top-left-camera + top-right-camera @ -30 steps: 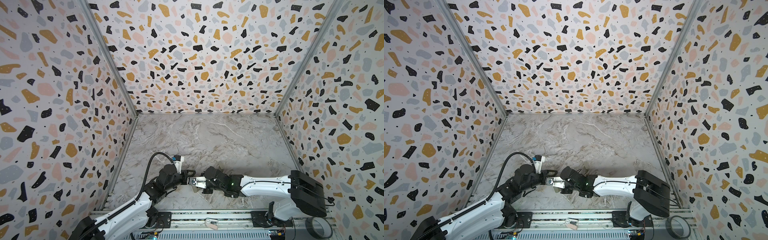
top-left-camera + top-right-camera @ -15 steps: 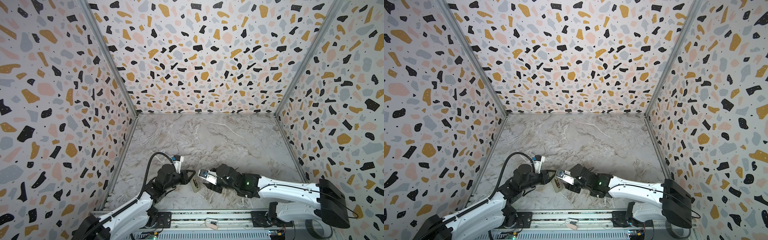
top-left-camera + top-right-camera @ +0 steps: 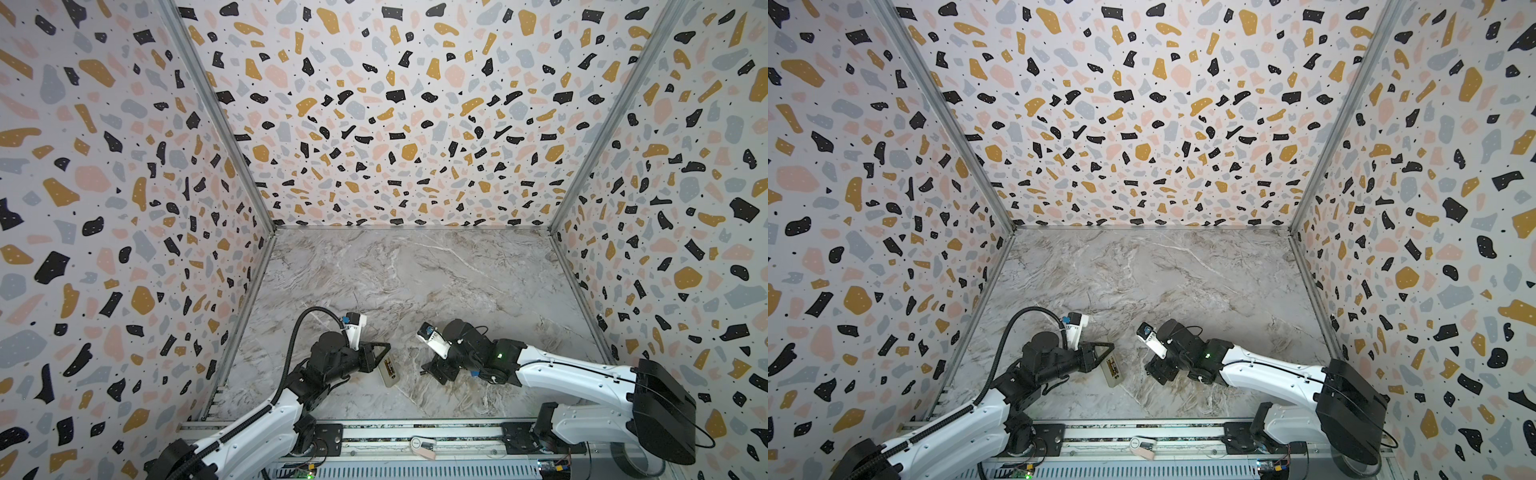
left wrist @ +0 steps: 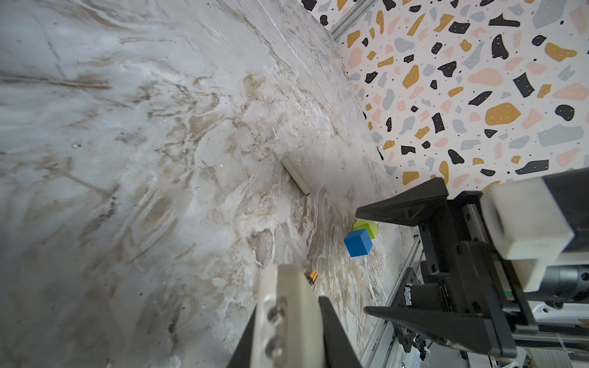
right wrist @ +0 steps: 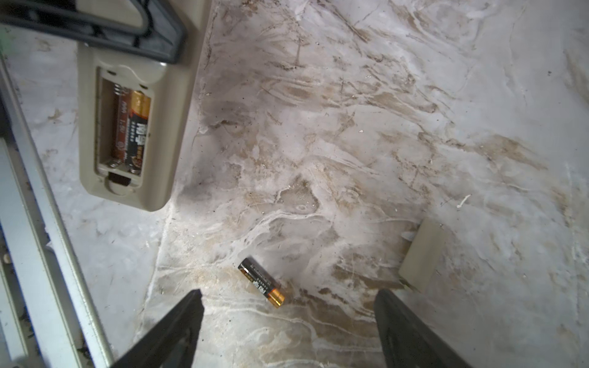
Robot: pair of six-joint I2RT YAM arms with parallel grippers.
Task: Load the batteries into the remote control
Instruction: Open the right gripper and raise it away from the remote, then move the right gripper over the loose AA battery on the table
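My left gripper (image 3: 384, 358) is shut on one end of the beige-white remote control (image 3: 389, 371), held back side up low over the marble table. In the right wrist view the remote control (image 5: 127, 178) has its recess uncovered, with one of the batteries (image 5: 135, 133) lying in it beside an empty slot. A loose black and copper battery (image 5: 261, 282) lies on the table just ahead of my right gripper (image 5: 288, 296). That gripper stands open and empty, to the right of the remote in both top views (image 3: 1156, 371).
The loose battery cover (image 5: 420, 255) lies on the table beside the right gripper. A blue cube (image 4: 358, 242) and a green cube (image 4: 368, 227) sit close together near the front rail (image 3: 374, 432). Patterned walls enclose the table on three sides.
The right gripper has drawn back to the right, away from the remote, and opened wide. The left gripper kept hold of the remote.
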